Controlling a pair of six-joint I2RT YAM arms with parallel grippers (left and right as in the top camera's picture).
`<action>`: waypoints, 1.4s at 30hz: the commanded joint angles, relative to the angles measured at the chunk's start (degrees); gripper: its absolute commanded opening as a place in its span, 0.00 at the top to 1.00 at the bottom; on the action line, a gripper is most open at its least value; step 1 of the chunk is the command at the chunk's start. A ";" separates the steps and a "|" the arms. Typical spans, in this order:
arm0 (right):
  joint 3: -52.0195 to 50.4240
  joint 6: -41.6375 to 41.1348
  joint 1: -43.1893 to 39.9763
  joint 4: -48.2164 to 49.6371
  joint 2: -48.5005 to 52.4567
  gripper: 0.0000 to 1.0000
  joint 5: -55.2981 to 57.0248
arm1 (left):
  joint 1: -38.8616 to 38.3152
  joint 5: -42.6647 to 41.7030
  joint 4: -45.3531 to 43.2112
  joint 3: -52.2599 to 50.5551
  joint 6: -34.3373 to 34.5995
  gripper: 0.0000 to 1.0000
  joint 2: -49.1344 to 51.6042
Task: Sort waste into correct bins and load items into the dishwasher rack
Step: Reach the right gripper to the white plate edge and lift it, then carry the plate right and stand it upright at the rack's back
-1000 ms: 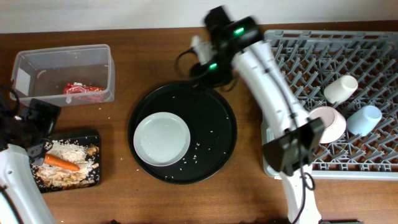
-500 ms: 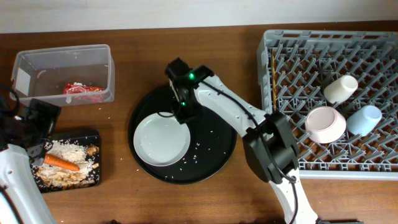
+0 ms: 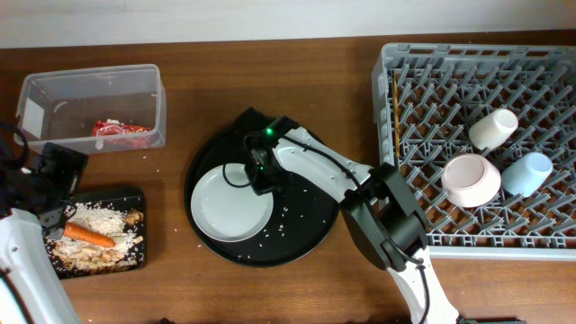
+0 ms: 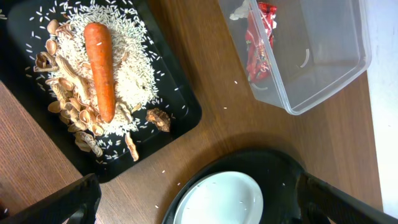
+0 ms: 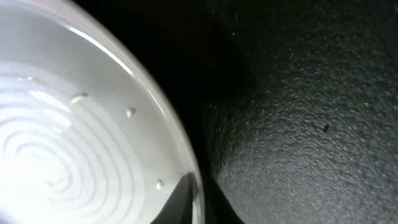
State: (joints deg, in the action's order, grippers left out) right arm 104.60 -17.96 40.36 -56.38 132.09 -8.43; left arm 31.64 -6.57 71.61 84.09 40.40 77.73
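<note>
Right pincer (image 3: 258,174): down on the upper right rim of the round pale grey plate (image 3: 229,205), centre of the overhead frame. In the right wrist view, a dark finger tip met the plate rim. The pincer was clenched on the rim.
Left pincer (image 4: 198,182): released, fingers spread wide at the lower corners of the left wrist view, holding nothing, above the edge of the rectangular tray.
Plate: lay flat in the left half of the round black tray (image 3: 315,211), with a few rice grains on it and more scattered over the tray.
Shallow black rectangular tray (image 3: 129,198): lower left of the overhead frame. It held the heap of pale rice scraps (image 4: 134,68), with the orange carrot (image 4: 101,68) on top and the brown food lump (image 4: 158,118) at the heap's edge.
Clear plastic tub (image 3: 54,94): upper left, with the red shiny snack wrapper (image 3: 120,130) inside.
Dishwasher rack (image 3: 432,99): right of the overhead frame.
Rack contents: pinkish-white bowl (image 3: 471,180), small white cup (image 3: 493,129) and light blue cup (image 3: 526,173) grouped near its right side. The thin wooden chopsticks (image 3: 394,108) lay along its left edge.
</note>
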 commanded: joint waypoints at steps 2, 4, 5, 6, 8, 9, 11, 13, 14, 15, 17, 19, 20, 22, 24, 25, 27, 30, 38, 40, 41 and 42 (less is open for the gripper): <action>0.52 -1.44 0.07 -1.95 -0.39 0.96 1.81 | 0.31 0.42 0.09 0.00 0.72 0.01 -0.20; 2.99 -1.66 -0.96 -4.87 -1.46 0.96 1.81 | 0.31 0.42 0.07 0.00 0.72 0.01 -0.20; 4.22 -1.68 -1.53 -6.14 -2.10 0.96 1.81 | 0.31 0.42 0.07 0.00 0.72 0.01 -0.20; 5.46 -1.68 -2.16 -7.37 -2.80 0.96 1.81 | 0.31 0.42 0.07 0.00 0.72 0.01 -0.20; 7.98 -1.68 -3.80 -9.68 -4.72 0.96 1.79 | 0.31 0.42 0.07 0.00 0.72 0.01 -0.20; 9.20 -1.66 -4.70 -10.84 -5.64 0.96 1.79 | 0.31 0.42 0.07 0.00 0.72 0.01 -0.20; 12.11 -1.57 -7.58 -13.68 -8.59 0.96 1.84 | 0.31 0.42 0.09 0.00 0.72 0.01 -0.20; 14.27 0.02 -10.78 -16.20 -11.96 0.96 1.90 | 0.31 0.42 0.07 0.00 0.72 0.01 -0.20; 15.02 0.61 -12.35 -17.25 -13.53 0.96 2.34 | 0.31 0.42 0.07 0.00 0.72 0.01 -0.20; 15.76 0.90 -14.08 -18.38 -15.19 0.96 3.39 | 0.31 0.42 0.09 0.00 0.72 0.01 -0.20; 17.16 3.37 -20.04 -20.04 -19.89 0.96 7.67 | 0.31 0.42 0.09 0.00 0.72 0.01 -0.20; 17.27 4.28 -25.20 -20.17 -22.88 0.96 11.45 | 0.31 0.42 0.07 0.00 0.72 0.01 -0.20; 17.27 4.52 -28.52 -20.20 -24.28 0.96 13.44 | 0.31 0.42 0.07 0.00 0.72 0.01 -0.20; 17.27 7.19 -34.47 -19.93 -25.81 0.96 14.93 | 0.31 0.42 0.07 0.00 0.72 0.01 -0.20; 17.22 10.93 -40.13 -19.37 -25.97 0.96 15.19 | 0.31 0.42 0.07 0.00 0.72 0.01 -0.20; 17.11 12.22 -42.29 -18.62 -25.49 0.96 15.23 | 0.31 0.42 0.09 0.00 0.72 0.01 -0.20; 17.07 12.20 -45.40 -16.70 -24.55 0.96 15.54 | 0.31 0.42 0.09 0.00 0.72 0.01 -0.20; 17.07 12.17 -47.19 -13.22 -22.75 0.96 23.28 | 0.31 0.42 0.09 0.00 0.72 0.01 -0.20; 17.07 11.74 -45.22 -8.98 -19.15 0.96 43.54 | 0.31 0.42 0.09 0.00 0.72 0.01 -0.20; 16.90 11.72 -44.87 -8.66 -18.10 0.96 45.99 | 0.31 0.42 0.07 0.00 0.72 0.01 -0.20; 16.70 11.67 -44.59 -8.66 -17.49 0.96 46.38 | 0.31 0.42 0.07 0.00 0.72 0.01 -0.20; 16.57 11.52 -44.33 -8.72 -16.94 0.96 46.60 | 0.31 0.42 0.07 0.00 0.72 0.01 -0.20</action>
State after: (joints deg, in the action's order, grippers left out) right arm 121.54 -6.00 -4.91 -65.28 113.43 32.01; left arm 31.64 -6.57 71.61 84.09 40.40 77.73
